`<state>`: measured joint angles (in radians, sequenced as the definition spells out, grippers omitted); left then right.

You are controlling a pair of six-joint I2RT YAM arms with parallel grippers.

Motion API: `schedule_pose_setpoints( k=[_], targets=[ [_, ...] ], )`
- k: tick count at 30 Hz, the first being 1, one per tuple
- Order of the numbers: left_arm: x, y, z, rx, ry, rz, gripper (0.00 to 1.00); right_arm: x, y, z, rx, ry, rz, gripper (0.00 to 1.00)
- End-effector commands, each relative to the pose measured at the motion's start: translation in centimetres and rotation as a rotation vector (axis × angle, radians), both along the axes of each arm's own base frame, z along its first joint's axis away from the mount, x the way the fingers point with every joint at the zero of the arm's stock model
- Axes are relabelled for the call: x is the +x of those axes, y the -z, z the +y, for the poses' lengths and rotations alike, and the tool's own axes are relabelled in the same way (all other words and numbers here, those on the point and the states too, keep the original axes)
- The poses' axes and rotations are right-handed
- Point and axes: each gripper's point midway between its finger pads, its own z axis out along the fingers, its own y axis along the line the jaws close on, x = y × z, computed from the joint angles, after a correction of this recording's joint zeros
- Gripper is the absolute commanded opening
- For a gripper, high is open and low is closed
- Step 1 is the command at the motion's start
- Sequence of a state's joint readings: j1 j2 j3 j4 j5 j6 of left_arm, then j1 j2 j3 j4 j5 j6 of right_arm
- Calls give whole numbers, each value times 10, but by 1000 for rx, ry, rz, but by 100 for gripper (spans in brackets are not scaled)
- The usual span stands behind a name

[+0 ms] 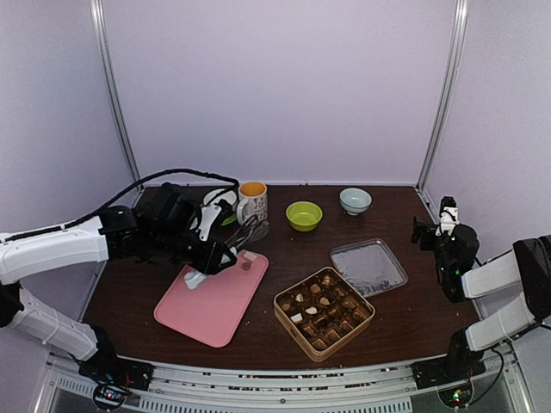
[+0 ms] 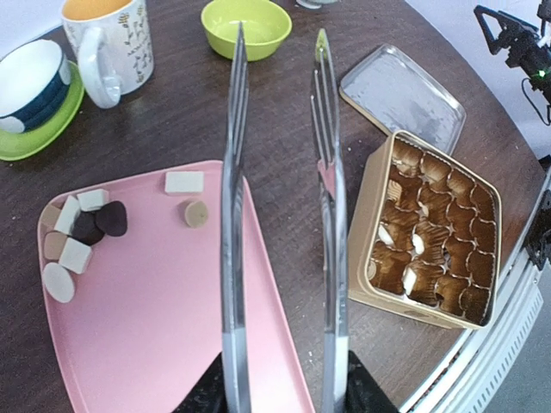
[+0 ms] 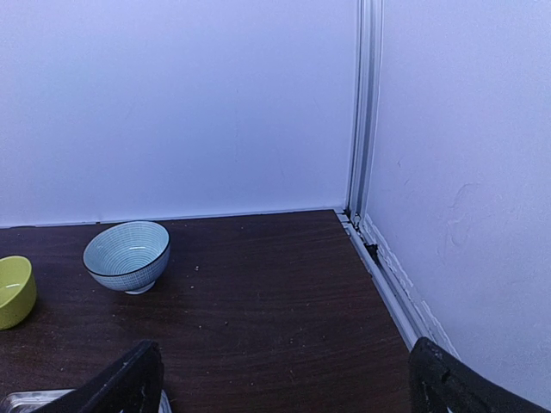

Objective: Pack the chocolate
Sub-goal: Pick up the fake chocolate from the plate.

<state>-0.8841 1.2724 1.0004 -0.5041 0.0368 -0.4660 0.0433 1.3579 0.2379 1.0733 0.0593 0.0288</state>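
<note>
Holding the tongs [image 2: 232, 258] clamped in my left gripper [image 2: 284, 391], tines apart and empty, I judge I'm lining up a pick. The chocolate [image 2: 86, 228] lies at the pink tray's [image 2: 164, 327] left edge. Next I swing left, pinch one piece, and carry it to the box [image 2: 366, 232] at right.

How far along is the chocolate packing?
Early. Done: the lid is off and a few cream pieces sit in the cups of the gold box. In hand: the left pincer grips the tongs, tips apart and empty; the right pincer hangs open, idle. Left: about nine pieces on the pink tray to move, then the lid.
</note>
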Motion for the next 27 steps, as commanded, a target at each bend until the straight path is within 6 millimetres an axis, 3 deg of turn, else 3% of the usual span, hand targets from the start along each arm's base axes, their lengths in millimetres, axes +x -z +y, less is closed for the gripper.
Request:
schedule_pose_setpoints(
  k=[1,8,12,17,27],
  targets=[
    [10,-10,24,-4,-114,-53,38,3,-8,-1,-2,1,-25,100],
    [12,-17,54,-24,-222,-98,37,3,-9,-1,-2,0,-26,100],
    [12,-9,70,-18,-275,-83,37,3,-8,-1,-2,1,-25,100],
    [17,7,107,58,-421,-46,32,3,-8,-1,-2,1,-26,100],
    [17,7,116,69,-436,-57,30,3,-8,0,-3,0,-25,100]
  ],
)
